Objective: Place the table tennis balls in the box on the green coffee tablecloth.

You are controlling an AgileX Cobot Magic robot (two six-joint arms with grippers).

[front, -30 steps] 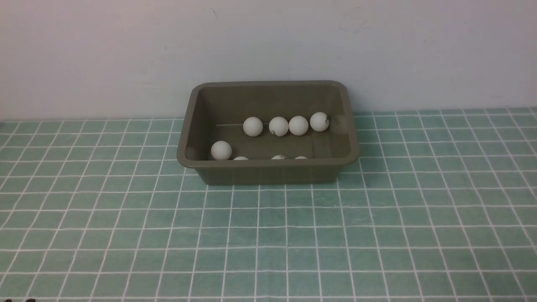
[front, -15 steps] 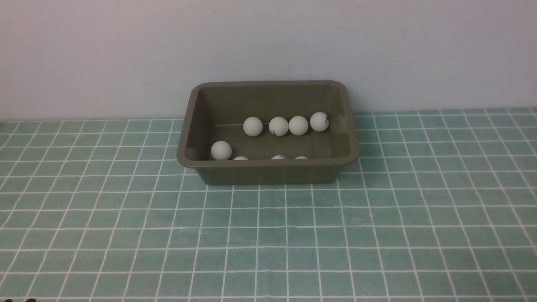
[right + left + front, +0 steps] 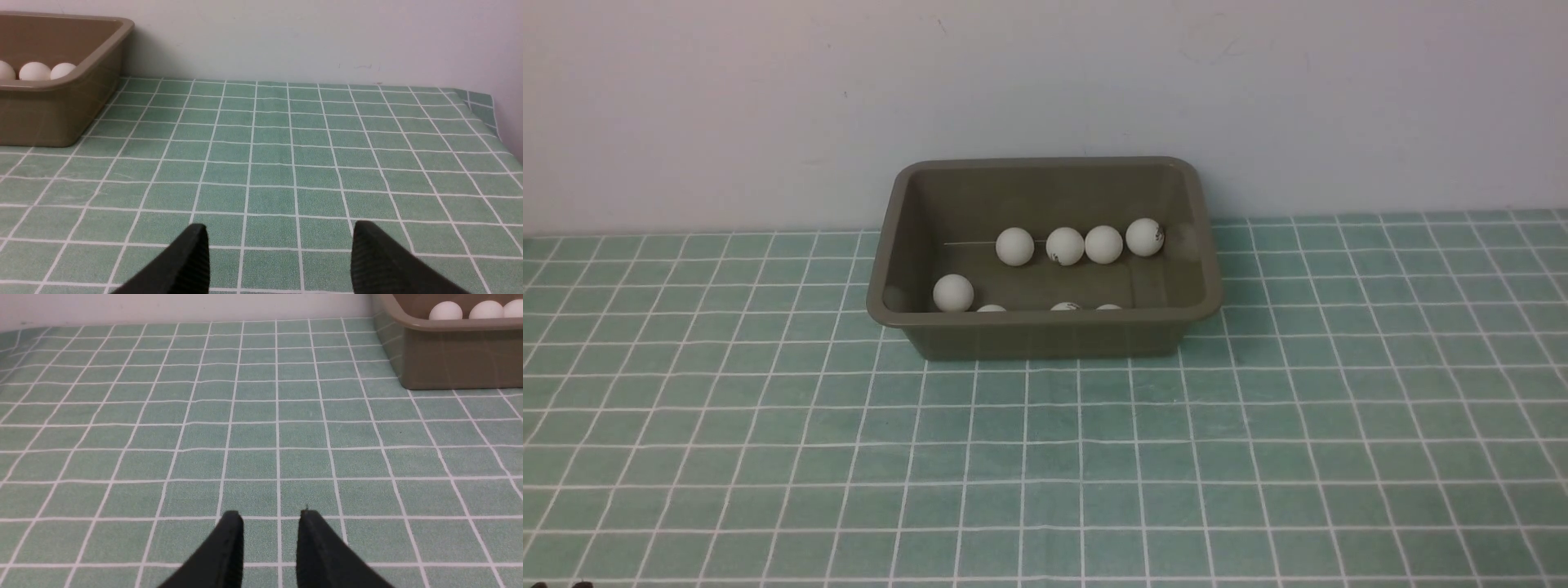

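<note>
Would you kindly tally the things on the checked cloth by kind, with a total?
Small white plastic table tennis balls, all in the tub: 8 visible (three barely peek over the near rim)
Rectangular olive-brown plastic box: 1
Pale green grid-lined tablecloth: 1
Total: 10

Eight white table tennis balls (image 3: pixel 1015 247) lie inside the olive-brown box (image 3: pixel 1045 336), which stands upright near the far edge of the pale green, white-gridded green coffee tablecloth (image 3: pixel 1045 474).
</note>
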